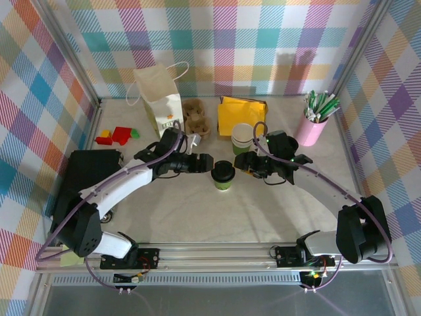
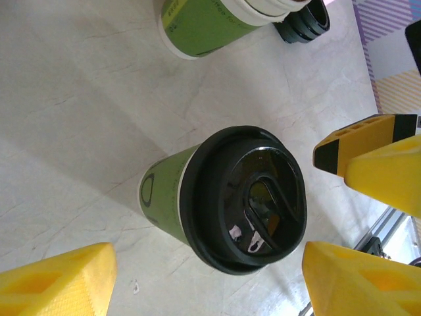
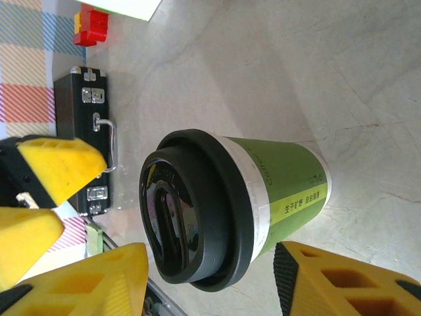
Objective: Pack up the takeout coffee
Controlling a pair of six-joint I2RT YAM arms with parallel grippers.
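Note:
The takeout coffee (image 1: 223,175), a green and cream paper cup with a black lid, stands upright on the table between my two arms. My left gripper (image 1: 204,162) is just left of it, open. In the left wrist view the cup (image 2: 223,197) sits ahead of the left gripper (image 2: 209,283), with a gap to each yellow finger. My right gripper (image 1: 241,164) is just right of the cup, also open. In the right wrist view the cup (image 3: 230,204) lies between the right gripper's (image 3: 210,286) fingers (image 3: 342,283) without touching them.
Behind the cup are a stack of lidless cups (image 1: 243,138), a cardboard cup carrier (image 1: 196,117), a paper bag (image 1: 160,99) and a yellow packet (image 1: 241,113). A pink cup of sticks (image 1: 313,125) stands back right. A black case (image 1: 85,174) and red blocks (image 1: 117,135) lie left.

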